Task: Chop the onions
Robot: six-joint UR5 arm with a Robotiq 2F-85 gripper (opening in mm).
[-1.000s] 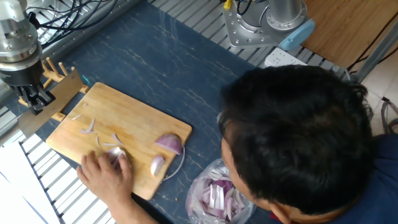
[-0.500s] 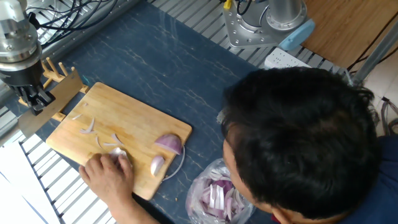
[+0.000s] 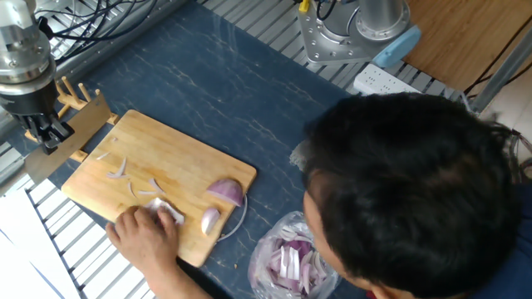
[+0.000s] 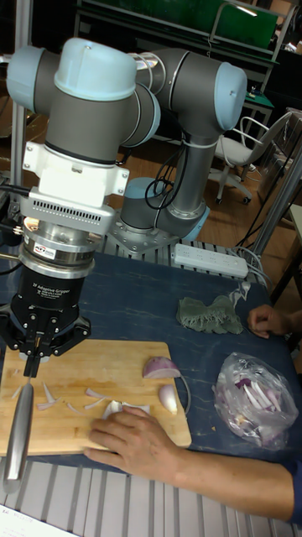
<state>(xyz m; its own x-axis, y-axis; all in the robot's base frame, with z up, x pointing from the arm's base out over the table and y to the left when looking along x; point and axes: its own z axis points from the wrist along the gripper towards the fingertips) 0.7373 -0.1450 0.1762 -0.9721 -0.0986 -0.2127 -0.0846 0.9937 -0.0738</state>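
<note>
Grey and pale-blue, my arm (image 4: 109,109) stands tall at the left of the surface (image 3: 216,75), its wrist pointing straight down over the left end of the wooden cutting board (image 3: 179,158). At its tip the pincer (image 4: 32,357) is closed on a knife (image 4: 18,436), gripping it by the blade, and the handle hangs down past the board's near-left edge in the tall fixed view. In the fixed view I see the pincer (image 3: 48,133) at the far left, just off the board's corner, with a small wooden rack (image 3: 71,91) beside it.

Moving right along the board, thin pale-purple onion slivers (image 3: 119,170) lie scattered across its left and middle part. A person's hand (image 3: 145,234) rests palm down on the board's near edge, fingers curled over a few whitish pieces (image 3: 169,213). Just right of the hand sits a small pale wedge (image 3: 210,221), and beside it, a little farther back, a larger purple wedge (image 3: 227,192) lies near the board's right end.

Off the board to the right, a clear plastic bag (image 3: 291,262) holds more cut onion. Behind it in the tall fixed view a grey-green cloth (image 4: 210,315) lies crumpled on the dark blue surface, with the person's other hand (image 4: 270,320) just beside it. A white power strip (image 4: 210,262) sits farther back, near my arm's base. The person's head (image 3: 416,191) fills the right of the fixed view.
</note>
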